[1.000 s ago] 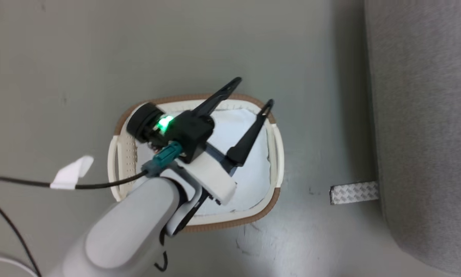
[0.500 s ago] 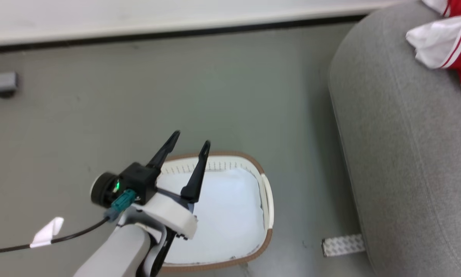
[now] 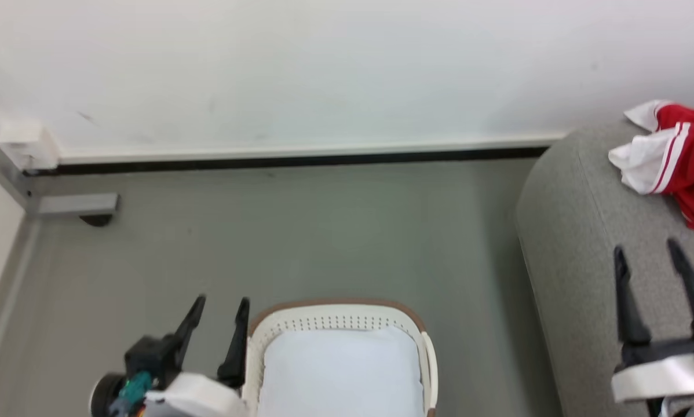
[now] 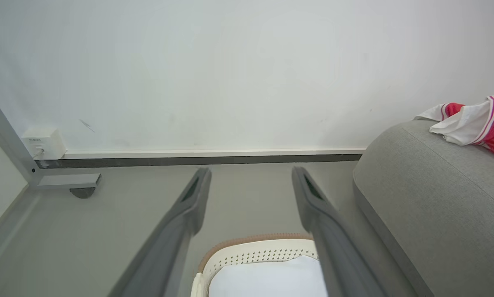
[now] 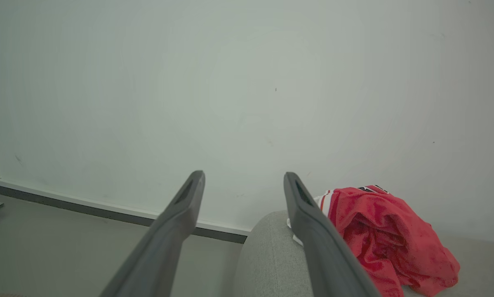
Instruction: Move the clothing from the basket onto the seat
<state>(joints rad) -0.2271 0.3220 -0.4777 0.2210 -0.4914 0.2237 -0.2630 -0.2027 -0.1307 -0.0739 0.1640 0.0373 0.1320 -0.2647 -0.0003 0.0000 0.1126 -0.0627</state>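
Note:
The red and white clothing [image 3: 680, 159] lies crumpled on the grey seat [image 3: 579, 243] at the right, also seen as clothing [image 5: 379, 235] on the seat [image 5: 267, 255] and clothing [image 4: 474, 126] on the seat [image 4: 428, 206]. The white basket [image 3: 338, 318] with its brown rim stands on the floor at the bottom centre, a pale flat pad inside; the basket [image 4: 251, 255] shows again between my left fingers. My left gripper [image 3: 219, 301] is open beside the basket's left edge. My right gripper [image 3: 645, 249] is open above the seat, apart from the clothing, nothing between its fingers.
A white wall [image 3: 324, 69] with a dark baseboard [image 3: 295, 159] runs behind. A grey metal post and foot [image 3: 75, 204] stand at the far left, with a small white box [image 4: 44, 142] on the wall. Grey floor [image 3: 324, 231] lies between basket and wall.
The head camera has tilted up, bringing wall and clothing into view. My left gripper has drawn back from over the basket to its left side. My right gripper has come into view, open.

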